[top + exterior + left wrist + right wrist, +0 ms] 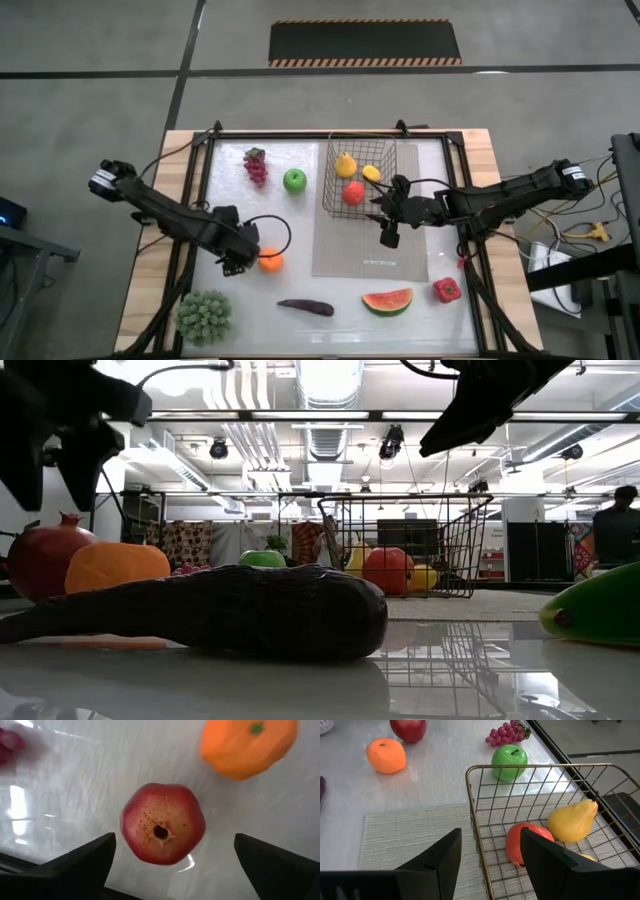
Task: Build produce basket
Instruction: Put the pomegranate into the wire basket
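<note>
The desk [300, 330] carries a grey mat [370, 240], and the wire basket [335, 165] sits on the mat's far end. In the basket lie a yellow pear [346, 165], a red apple [353, 193] and a small yellow fruit [371, 173]. Outside it, well apart on the desk, are a green bumpy ball [204, 317], a watermelon slice [387, 300], an eggplant [306, 307], grapes [256, 166], a green apple [294, 180], a red pepper [447, 290] and an orange [270, 263].

The left gripper [170, 862] hangs right over a pomegranate [162, 823] beside the orange — fingers [82, 865] wide, holding nothing. The right gripper [490, 855] hovers at the basket's near rim — fingers [437, 857] apart and empty.
</note>
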Controlling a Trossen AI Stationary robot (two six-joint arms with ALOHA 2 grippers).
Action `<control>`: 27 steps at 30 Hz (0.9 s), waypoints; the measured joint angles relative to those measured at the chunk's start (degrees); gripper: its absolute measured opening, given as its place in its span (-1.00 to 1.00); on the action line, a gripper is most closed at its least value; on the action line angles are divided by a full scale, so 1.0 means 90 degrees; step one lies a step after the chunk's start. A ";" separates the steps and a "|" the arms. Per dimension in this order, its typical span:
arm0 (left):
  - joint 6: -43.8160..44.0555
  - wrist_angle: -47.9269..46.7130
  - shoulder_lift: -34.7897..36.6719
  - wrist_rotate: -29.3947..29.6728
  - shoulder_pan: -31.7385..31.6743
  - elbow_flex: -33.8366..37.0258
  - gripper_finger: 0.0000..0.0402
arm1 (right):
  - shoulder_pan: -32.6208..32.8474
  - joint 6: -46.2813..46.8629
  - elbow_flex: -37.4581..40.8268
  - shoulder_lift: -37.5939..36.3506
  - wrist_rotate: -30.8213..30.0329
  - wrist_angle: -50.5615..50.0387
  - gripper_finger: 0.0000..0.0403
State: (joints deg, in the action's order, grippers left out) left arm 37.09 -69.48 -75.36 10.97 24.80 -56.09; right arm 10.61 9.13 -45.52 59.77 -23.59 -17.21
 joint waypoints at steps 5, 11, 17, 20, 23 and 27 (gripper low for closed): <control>-0.0046 0.0009 -0.0165 0.0043 -0.0005 0.0407 0.87 | 0.0000 -0.0002 0.0000 0.0002 0.0000 0.0002 -0.07; -0.0049 0.0488 -0.0212 0.0097 -0.0007 0.0838 0.78 | 0.0000 0.0029 0.0000 0.0002 0.0000 0.0012 -0.07; -0.0040 0.0638 -0.0205 0.0161 -0.0007 0.0862 0.61 | 0.0000 0.0030 0.0000 0.0000 0.0000 0.0012 -0.07; -0.0006 0.0659 -0.0200 0.0167 -0.0007 0.0862 0.51 | 0.0000 0.0032 0.0000 0.0002 0.0000 0.0012 -0.07; 0.0008 0.0659 -0.0198 0.0171 -0.0007 0.0862 0.43 | 0.0000 0.0032 0.0000 -0.0001 0.0000 0.0012 -0.07; 0.0058 0.0662 -0.0198 0.0179 -0.0007 0.0862 0.37 | 0.0000 0.0032 0.0000 0.0000 0.0000 0.0010 -0.07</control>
State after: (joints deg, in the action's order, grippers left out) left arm 37.61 -63.53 -77.15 12.58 24.73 -48.34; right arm 10.61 9.41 -45.52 59.77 -23.59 -17.12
